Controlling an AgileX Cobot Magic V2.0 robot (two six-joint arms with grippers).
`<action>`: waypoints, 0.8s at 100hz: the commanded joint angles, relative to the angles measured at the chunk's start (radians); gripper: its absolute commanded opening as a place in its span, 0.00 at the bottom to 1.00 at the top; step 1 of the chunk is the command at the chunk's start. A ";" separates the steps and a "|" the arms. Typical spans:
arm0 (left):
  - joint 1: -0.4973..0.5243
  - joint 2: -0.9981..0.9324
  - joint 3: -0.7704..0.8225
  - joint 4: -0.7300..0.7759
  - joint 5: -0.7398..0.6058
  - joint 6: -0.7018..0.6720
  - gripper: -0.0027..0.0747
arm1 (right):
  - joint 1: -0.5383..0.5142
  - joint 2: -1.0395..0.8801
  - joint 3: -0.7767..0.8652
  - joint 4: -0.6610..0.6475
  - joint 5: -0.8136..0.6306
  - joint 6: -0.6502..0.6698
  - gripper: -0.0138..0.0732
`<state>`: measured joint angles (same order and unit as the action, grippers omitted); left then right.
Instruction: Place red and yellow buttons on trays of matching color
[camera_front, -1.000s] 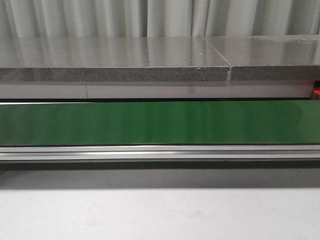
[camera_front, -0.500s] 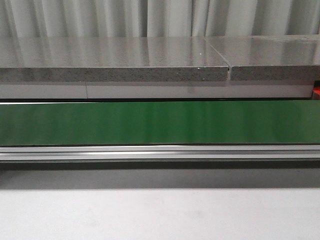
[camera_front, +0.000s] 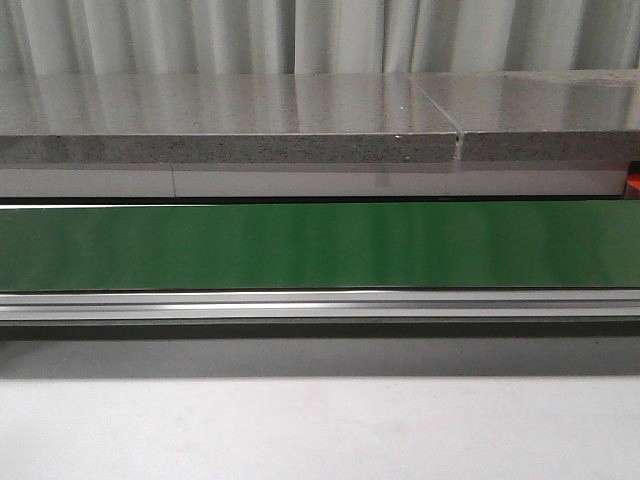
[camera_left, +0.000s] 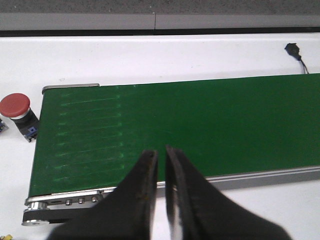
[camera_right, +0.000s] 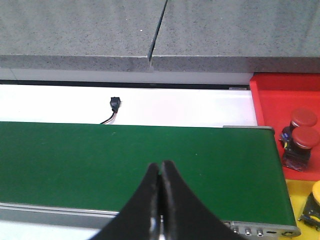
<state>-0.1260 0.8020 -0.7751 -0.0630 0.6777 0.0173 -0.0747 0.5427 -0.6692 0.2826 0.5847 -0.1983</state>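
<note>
Both grippers hover closed and empty over the bare green conveyor belt (camera_front: 320, 245): left gripper (camera_left: 161, 156) a hair apart, right gripper (camera_right: 160, 170) pinched shut. A red mushroom-head button (camera_left: 16, 111) sits on white tabletop just off the belt's end; two more red buttons (camera_right: 300, 140) already rest in the red plastic tray (camera_right: 280, 92). Judgement: open the left jaws wide first, then descend straight over the red cap.

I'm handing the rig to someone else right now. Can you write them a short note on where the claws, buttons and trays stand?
Left claw: shut or nearly so, a thin gap shows, empty, over the near edge of the green belt.
Right claw: shut, empty, over the belt's near edge at the other end.
Done: two red buttons sit on the red tray.
A yellow button is at the picture's edge over the yellow tray; whether it rests there is unclear.
Left: one red button lies on the white table beyond the belt's left-arm end. The belt carries nothing in view.
</note>
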 joint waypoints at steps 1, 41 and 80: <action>0.023 0.053 -0.064 -0.006 -0.074 -0.017 0.34 | 0.001 0.001 -0.025 0.000 -0.061 -0.010 0.08; 0.354 0.200 -0.144 -0.030 0.111 -0.037 0.74 | 0.001 0.001 -0.025 0.000 -0.061 -0.010 0.08; 0.623 0.514 -0.331 -0.095 0.350 -0.035 0.74 | 0.001 0.001 -0.025 0.036 -0.061 -0.009 0.08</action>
<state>0.4777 1.3009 -1.0558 -0.1297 1.0265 -0.0072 -0.0747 0.5427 -0.6692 0.2963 0.5907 -0.1989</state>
